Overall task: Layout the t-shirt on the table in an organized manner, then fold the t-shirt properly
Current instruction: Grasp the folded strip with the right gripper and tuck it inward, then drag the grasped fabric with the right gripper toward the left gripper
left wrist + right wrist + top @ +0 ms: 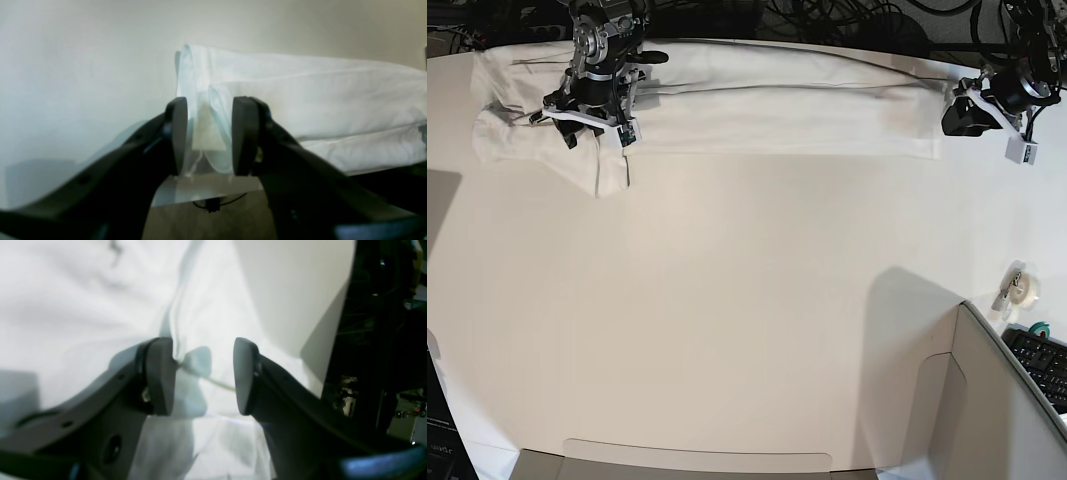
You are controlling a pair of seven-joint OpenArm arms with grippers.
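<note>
The t-shirt (777,105) lies plain white side up, folded into a long band along the far edge of the table (727,300), its print hidden. At the band's right end, my left gripper (954,112) stands open. In the left wrist view the left gripper (209,135) has the t-shirt's (300,100) hemmed end loose between its fingers. My right gripper (592,125) hovers over the band's bunched left part. In the right wrist view the right gripper (203,376) is open over the t-shirt (83,300), a small fold touching its left pad (161,376).
A roll of tape (1024,287) and a keyboard (1042,355) sit at the right edge. A grey box corner (987,400) rises at the front right. Cables run behind the far table edge, just beyond the shirt.
</note>
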